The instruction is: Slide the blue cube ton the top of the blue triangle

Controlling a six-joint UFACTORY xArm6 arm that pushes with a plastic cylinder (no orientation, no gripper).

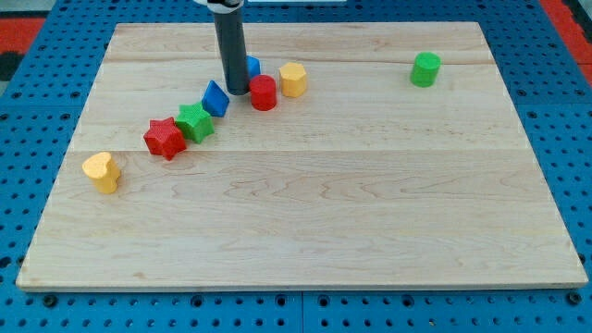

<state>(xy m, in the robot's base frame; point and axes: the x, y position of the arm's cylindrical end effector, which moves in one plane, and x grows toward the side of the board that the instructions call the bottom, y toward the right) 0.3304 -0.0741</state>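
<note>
My tip (238, 91) is the lower end of a dark rod that comes down from the view's top. It stands just in front of the blue cube (252, 67), which is mostly hidden behind the rod. The blue triangle (215, 98) lies just to the lower left of my tip, close to it. I cannot tell whether my tip touches either block. The cube is above and to the right of the triangle in the view.
A red cylinder (264, 93) sits right of my tip, a yellow hexagon (293, 80) beyond it. A green star (195, 122) and a red star (165, 139) trail to the lower left. A yellow heart (102, 172) is at the left, a green cylinder (425, 69) at the upper right.
</note>
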